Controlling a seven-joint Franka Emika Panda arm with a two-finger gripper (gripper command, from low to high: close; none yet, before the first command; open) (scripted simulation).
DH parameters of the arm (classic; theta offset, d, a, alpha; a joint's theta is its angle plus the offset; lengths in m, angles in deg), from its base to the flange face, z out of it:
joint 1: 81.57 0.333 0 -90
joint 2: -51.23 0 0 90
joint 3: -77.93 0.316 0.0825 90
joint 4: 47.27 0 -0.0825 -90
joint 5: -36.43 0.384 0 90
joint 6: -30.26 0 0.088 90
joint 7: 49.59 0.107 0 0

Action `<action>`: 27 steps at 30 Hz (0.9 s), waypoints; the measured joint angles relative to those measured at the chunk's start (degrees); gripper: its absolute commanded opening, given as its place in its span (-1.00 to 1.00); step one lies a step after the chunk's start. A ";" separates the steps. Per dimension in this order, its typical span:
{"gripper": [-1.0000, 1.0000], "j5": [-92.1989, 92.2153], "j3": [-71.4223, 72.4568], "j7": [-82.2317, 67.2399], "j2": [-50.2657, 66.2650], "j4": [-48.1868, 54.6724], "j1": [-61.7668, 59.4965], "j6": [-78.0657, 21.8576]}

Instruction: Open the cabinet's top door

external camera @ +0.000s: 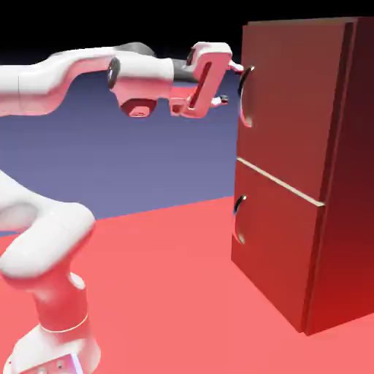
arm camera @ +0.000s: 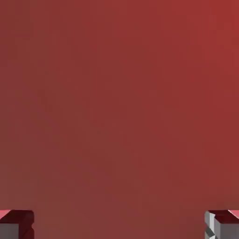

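My hand view gives only plain red-brown panel behind my jaws (arm camera: 119, 225), spread wide with nothing between them; it's the exterior view that brings in the handle (external camera: 246, 96), curved, dark and shiny up top, near my tips. And there's the top door (external camera: 292, 102), on the exterior view's right, flat, reddish, lying flush above a pale seam (external camera: 277, 180) on the tall cabinet (external camera: 350, 182).

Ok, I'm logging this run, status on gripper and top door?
Gripper open, near upper handle. Top door shut. No obstruction seen.
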 measured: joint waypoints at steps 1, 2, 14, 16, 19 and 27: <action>0.00 2.49 1.22 2.02 -0.61 0.59 -1.04 -0.02; 0.00 4.98 2.44 4.03 -1.22 1.19 -2.07 -0.05; 0.00 34.64 16.95 28.01 -8.45 8.26 -14.40 -0.32; 0.00 35.16 17.82 27.98 -8.30 9.70 -16.58 -0.93; 0.00 36.58 20.22 27.87 -7.87 13.69 -22.62 -2.63; -1.00 38.31 13.28 23.25 -10.08 4.70 -15.45 -13.35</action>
